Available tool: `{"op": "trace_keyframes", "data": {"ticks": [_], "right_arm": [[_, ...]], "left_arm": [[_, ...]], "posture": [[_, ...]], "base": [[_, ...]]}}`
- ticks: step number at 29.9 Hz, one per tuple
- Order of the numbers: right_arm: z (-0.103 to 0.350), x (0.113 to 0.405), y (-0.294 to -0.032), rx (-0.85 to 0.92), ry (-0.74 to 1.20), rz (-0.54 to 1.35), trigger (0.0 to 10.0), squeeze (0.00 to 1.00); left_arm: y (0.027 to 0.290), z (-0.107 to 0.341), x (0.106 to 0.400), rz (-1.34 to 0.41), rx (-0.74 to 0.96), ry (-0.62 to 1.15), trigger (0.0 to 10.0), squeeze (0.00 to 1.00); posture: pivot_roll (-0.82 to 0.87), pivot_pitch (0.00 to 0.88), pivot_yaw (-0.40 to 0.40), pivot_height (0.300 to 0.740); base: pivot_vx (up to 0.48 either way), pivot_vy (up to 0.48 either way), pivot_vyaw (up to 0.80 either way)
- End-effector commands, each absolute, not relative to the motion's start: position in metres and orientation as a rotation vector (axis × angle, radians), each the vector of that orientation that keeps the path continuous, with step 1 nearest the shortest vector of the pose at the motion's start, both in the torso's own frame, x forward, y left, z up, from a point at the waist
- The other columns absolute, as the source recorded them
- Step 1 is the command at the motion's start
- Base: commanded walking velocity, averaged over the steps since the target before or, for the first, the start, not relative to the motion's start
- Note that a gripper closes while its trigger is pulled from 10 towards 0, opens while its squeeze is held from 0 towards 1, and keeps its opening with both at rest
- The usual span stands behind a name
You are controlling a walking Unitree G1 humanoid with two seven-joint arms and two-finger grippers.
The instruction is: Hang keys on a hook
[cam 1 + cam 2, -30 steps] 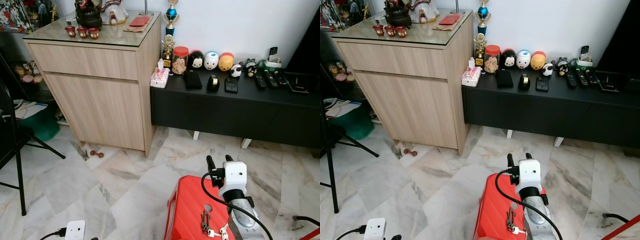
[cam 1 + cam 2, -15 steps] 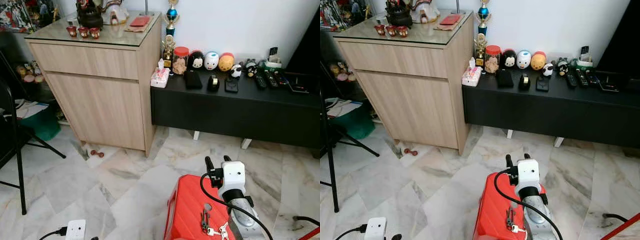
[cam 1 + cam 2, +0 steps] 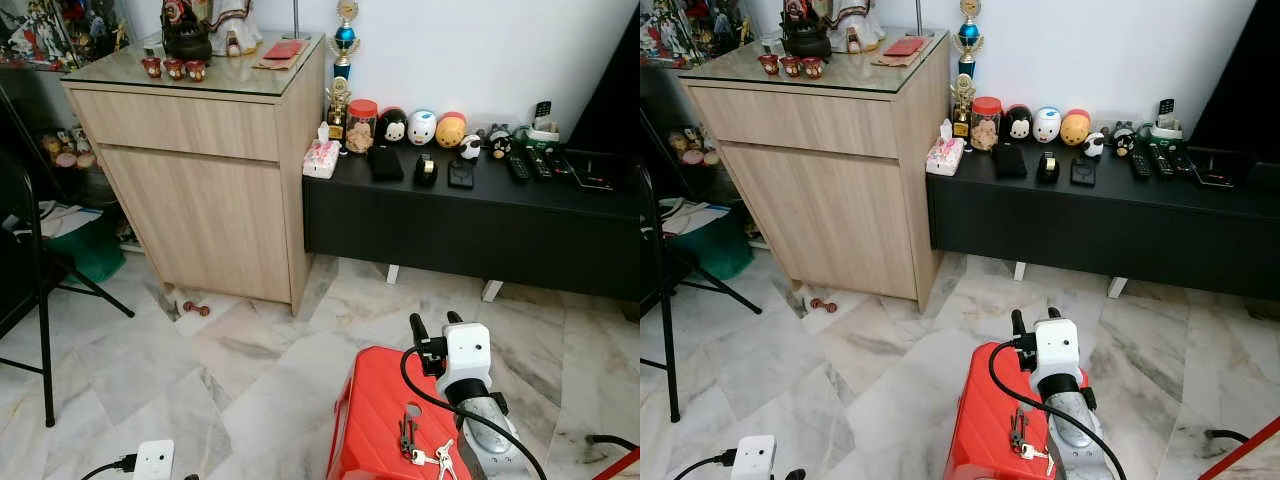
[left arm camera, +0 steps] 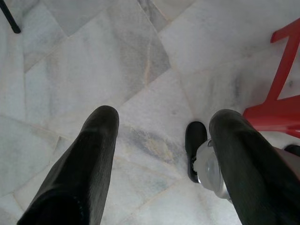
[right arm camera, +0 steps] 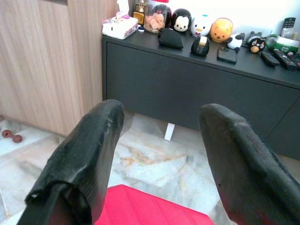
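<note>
A bunch of keys [image 3: 417,447] lies on the top of a red plastic stool [image 3: 375,420] at the bottom of the head views. My right gripper [image 3: 434,322] stands just beyond the keys, over the stool's far edge, fingers pointing toward the black console. It is open with nothing between its fingers [image 5: 93,140]; the stool's red top shows below them in the right wrist view. My left gripper [image 4: 159,126] hangs open over the marble floor, close to a red stool leg [image 4: 281,93].
A light wooden cabinet [image 3: 200,190] stands at the back left. A low black console [image 3: 470,215] with figurines and remotes runs along the white wall. A black folding chair [image 3: 35,290] is at the left, and the white housing of my left gripper is above the floor.
The whole view has shifted slightly as the camera moved. My right gripper and the keys keep about the same places on the stool.
</note>
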State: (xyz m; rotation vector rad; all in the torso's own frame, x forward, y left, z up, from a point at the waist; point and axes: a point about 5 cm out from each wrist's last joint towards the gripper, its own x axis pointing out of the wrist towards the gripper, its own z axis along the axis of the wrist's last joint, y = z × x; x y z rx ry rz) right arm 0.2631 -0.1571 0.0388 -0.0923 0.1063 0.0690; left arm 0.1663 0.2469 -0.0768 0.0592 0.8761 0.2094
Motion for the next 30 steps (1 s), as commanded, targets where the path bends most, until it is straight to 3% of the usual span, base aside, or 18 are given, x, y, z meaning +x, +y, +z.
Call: {"op": "trace_keyframes", "data": {"ticks": [1,20,30], "right_arm": [[0.043,0.266,-0.156,-0.09,0.091,0.075,10.0,0.0],[0.045,0.266,-0.156,-0.084,0.074,0.065,10.0,0.0],[0.044,0.268,-0.158,-0.086,0.079,0.062,10.0,0.0]], "left_arm": [[0.247,-0.079,0.161,0.198,0.075,0.897,10.0,0.0],[0.251,-0.077,0.162,0.209,0.09,0.878,10.0,0.0],[0.268,-0.036,0.217,0.225,0.183,0.603,10.0,0.0]], "posture": [[0.12,0.0,-0.022,0.671],[0.12,0.0,-0.025,0.671],[0.13,0.0,-0.032,0.671]], "base": [[0.0,0.0,0.0],[0.0,0.0,0.0],[0.0,0.0,0.0]]}}
